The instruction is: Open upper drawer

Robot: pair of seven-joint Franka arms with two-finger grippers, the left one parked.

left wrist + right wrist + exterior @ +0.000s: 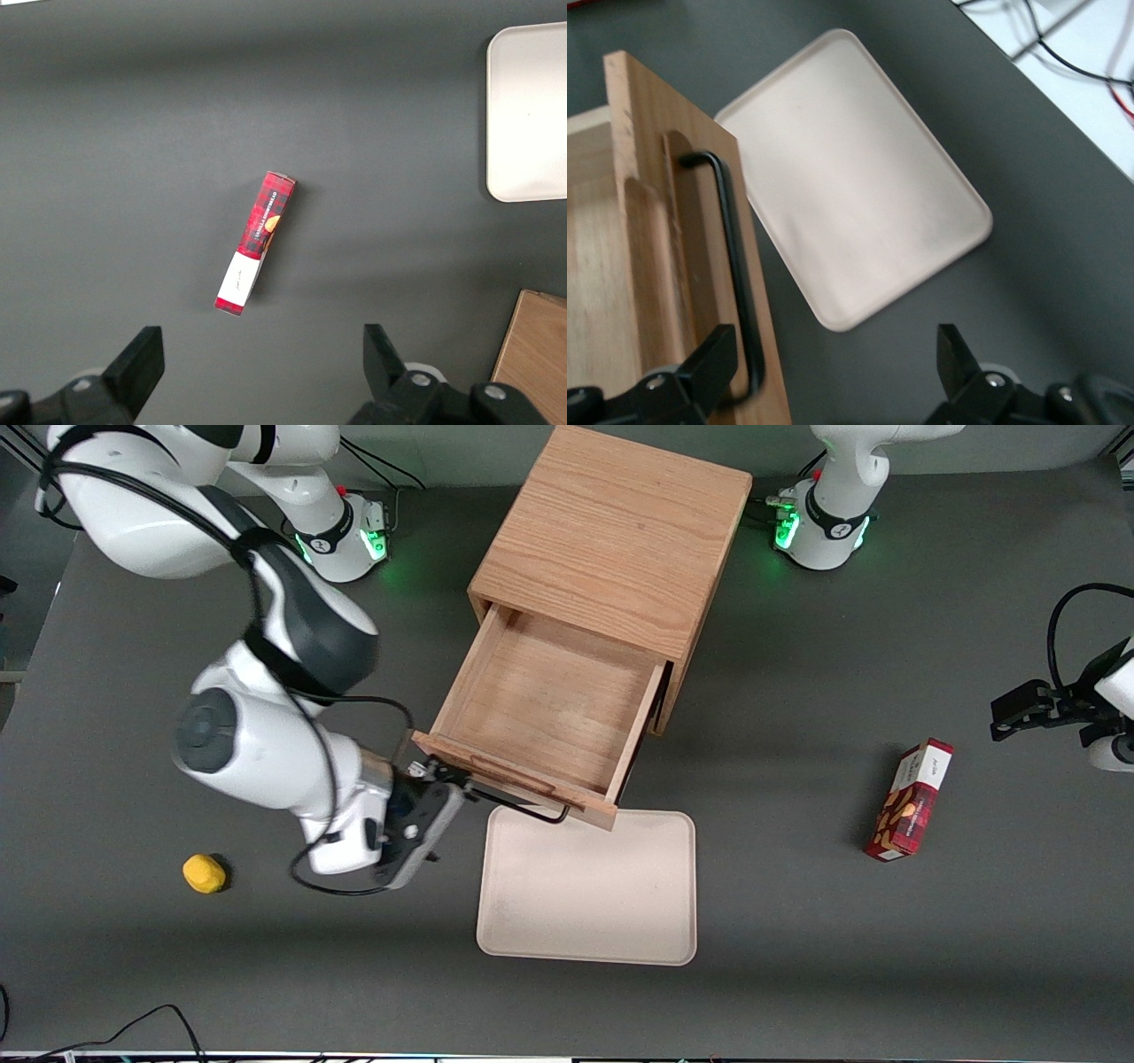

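Pincer (833, 363): fingers spread wide, holding nothing, at the handle's end near the drawer front's corner.
Bench (886, 974): dark grey, matte.
Cabinet (611, 540): boxy oak, grain visible.
Drawer (540, 700): pulled out, bare wooden floor seen only from front.
Tray (589, 886): pale, rounded corners, before the drawer.
Handle (735, 283): black wire bar, clearest from the wrist.

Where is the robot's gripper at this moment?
In the front view, the gripper is open at the working arm's end of the black handle of the pulled-out upper drawer, beside the beige tray.
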